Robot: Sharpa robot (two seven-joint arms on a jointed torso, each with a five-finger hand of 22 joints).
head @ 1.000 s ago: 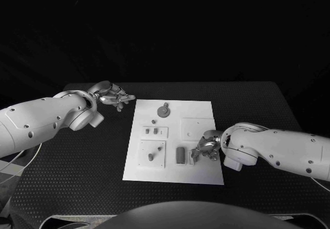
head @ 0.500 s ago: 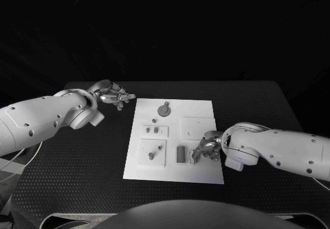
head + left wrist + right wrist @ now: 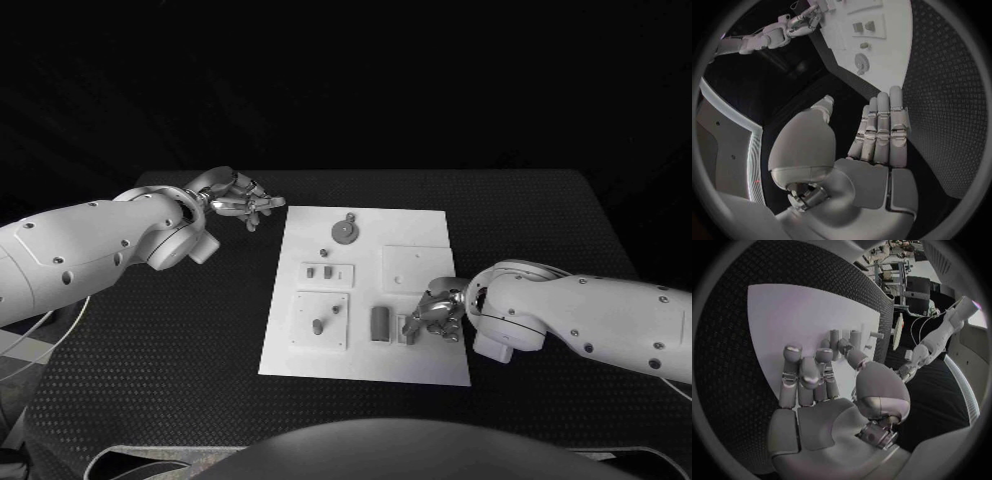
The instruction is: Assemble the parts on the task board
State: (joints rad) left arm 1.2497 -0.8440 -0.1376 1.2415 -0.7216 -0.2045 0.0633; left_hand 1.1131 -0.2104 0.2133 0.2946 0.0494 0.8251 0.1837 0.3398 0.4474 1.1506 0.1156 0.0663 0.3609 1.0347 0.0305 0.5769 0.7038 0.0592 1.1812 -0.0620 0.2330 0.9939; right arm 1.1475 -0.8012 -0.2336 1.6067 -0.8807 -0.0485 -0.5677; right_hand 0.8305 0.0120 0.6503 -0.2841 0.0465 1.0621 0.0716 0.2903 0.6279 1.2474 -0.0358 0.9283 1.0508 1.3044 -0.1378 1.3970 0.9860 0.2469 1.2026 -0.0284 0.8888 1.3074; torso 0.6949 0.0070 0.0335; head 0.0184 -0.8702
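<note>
Parts [image 3: 379, 323] lie just beside right hand [image 3: 434, 313] fingertips; left hand [image 3: 240, 205] spread, empty.

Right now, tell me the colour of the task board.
White; the task board shows best in the head view, against the black table.

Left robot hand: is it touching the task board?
Apart. Head view: left robot hand sits over black table, off the board's far-left corner.
</note>
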